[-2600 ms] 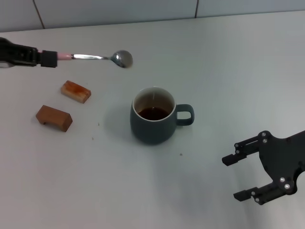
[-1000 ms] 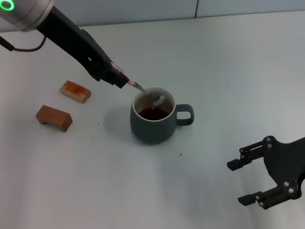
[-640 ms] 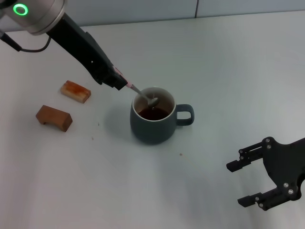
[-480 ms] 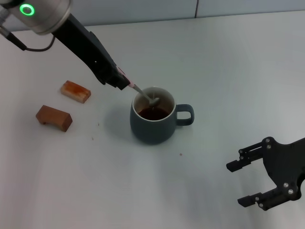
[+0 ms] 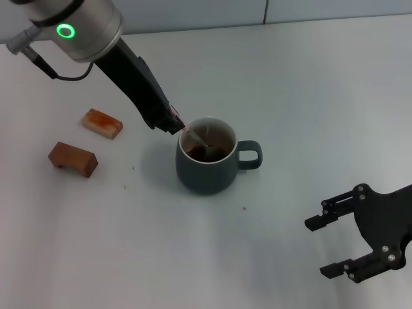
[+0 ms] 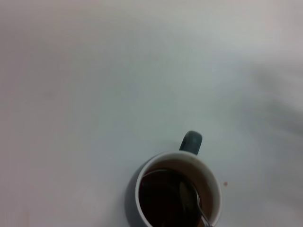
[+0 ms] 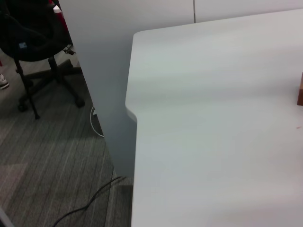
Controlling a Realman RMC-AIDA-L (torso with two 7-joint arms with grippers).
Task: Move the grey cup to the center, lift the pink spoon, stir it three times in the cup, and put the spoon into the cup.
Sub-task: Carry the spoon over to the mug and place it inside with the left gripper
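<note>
The grey cup [image 5: 205, 167] stands near the middle of the white table, handle to the right, with dark liquid inside. My left gripper [image 5: 172, 124] hangs over the cup's left rim, shut on the pink spoon [image 5: 195, 138], whose silver neck slants down with its bowl in the liquid. In the left wrist view the cup [image 6: 178, 194] shows from above with the spoon [image 6: 193, 204] bowl dipped in the dark liquid. My right gripper [image 5: 335, 246] stays open at the lower right, well away from the cup.
Two brown blocks lie left of the cup: an orange-brown one [image 5: 102, 123] and a darker one [image 5: 73, 159] nearer the front. The right wrist view shows the table's edge [image 7: 132, 142], floor and an office chair [image 7: 33, 42].
My left arm has swung in from the far left and carried the spoon to the cup. Over the last second the spoon has tipped steeper and its bowl has sunk into the liquid.
</note>
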